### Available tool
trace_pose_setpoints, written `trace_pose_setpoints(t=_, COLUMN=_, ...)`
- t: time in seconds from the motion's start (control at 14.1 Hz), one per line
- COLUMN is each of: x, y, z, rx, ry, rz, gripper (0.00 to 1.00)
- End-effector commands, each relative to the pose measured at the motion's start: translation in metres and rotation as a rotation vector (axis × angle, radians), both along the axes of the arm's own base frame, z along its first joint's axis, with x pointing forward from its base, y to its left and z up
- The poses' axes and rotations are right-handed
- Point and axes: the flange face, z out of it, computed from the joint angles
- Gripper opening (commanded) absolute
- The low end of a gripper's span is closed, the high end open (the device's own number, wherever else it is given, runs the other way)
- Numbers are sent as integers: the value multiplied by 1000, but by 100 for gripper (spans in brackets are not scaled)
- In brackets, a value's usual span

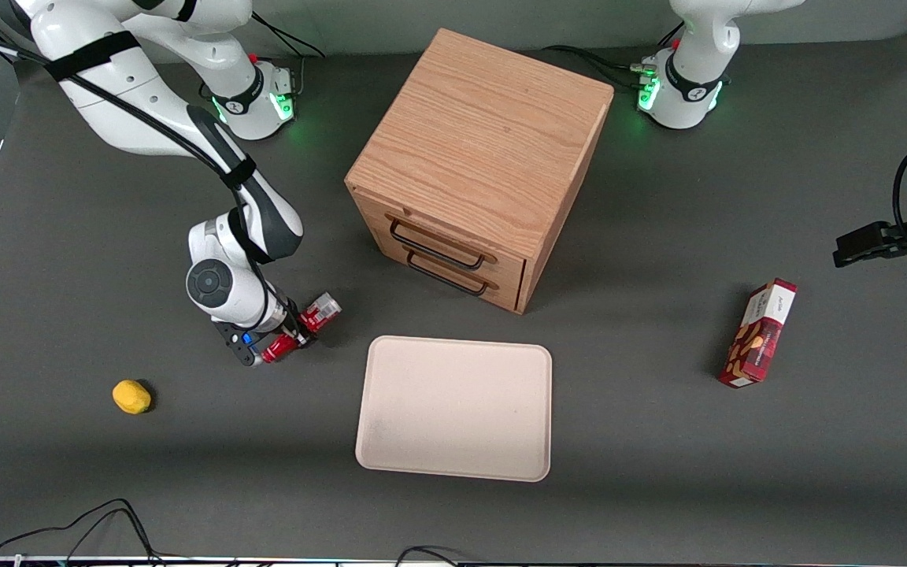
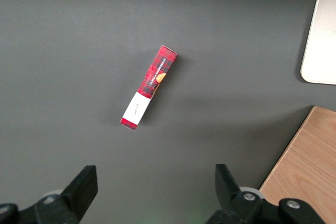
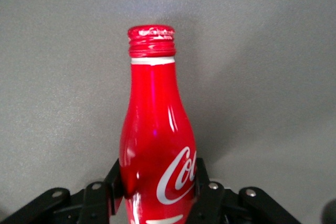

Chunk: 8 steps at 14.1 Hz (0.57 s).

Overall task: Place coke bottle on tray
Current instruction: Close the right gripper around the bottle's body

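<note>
The gripper (image 3: 157,192) has its two black fingers (image 3: 116,184) pressed against either side of the bottle (image 3: 156,145), clamping its lower body. The bottle is glossy red with white script, a white ring under its ribbed red cap (image 3: 151,40), and plain grey table (image 3: 273,77) around it.

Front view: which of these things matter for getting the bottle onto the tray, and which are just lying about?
In the job:
- coke bottle, clamped in the gripper beside the tray
- tray, nothing on it

Lying about:
- wooden drawer cabinet
- red snack box
- yellow lemon
</note>
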Motion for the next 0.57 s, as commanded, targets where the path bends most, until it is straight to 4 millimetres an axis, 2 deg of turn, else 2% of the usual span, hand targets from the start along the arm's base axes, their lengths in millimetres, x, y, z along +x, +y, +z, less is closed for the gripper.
trace_pose_setpoints(t=0.0, x=2, y=4, z=9, rx=-11, ry=-20, rz=-4, gripper=0)
trace_pose_setpoints(t=0.14, x=5, y=7, z=23, rx=-13, ry=-24, rz=14, gripper=0)
trace_pose_setpoints(t=0.21, x=12, y=6, z=41, rx=-20, ry=-25, rz=24, gripper=0)
trace_pose_setpoints(t=0.35, x=27, y=9, z=81, rx=-37, ry=5, rz=85, gripper=0)
trace_pose_setpoints(t=0.5, x=50, y=13, z=131, rx=-37, ry=19, rz=190, gripper=0)
